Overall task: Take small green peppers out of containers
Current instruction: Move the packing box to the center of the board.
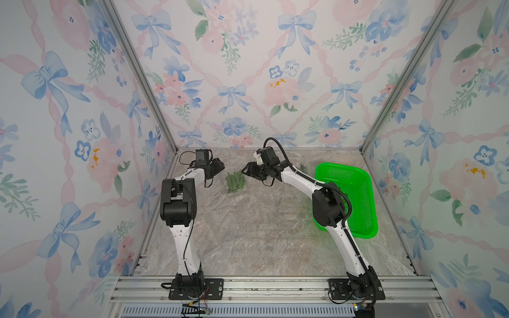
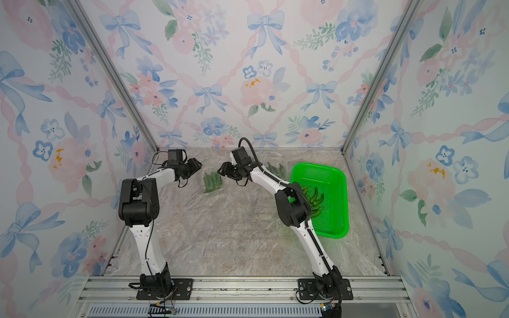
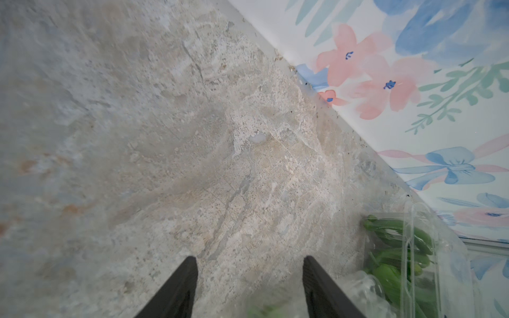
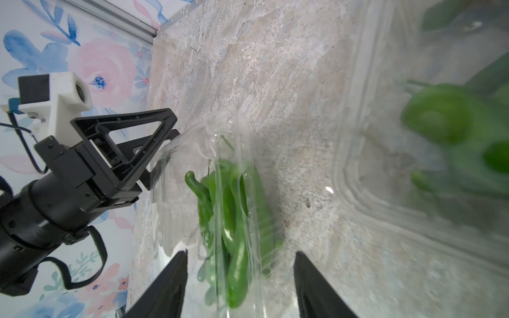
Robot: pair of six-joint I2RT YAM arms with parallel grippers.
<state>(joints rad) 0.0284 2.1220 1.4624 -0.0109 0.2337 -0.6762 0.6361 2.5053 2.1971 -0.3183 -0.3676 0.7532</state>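
while the left gripper and right gripper both hang with jaws parted and empty, flanking the clear container of small green peppers at the back of the table, the left should steady its rim so the right can straddle one pepper

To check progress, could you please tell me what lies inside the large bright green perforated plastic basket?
Several slender glossy green peppers lie in the basket; the right arm's black elbow covers part of the pile, so their number is unclear.
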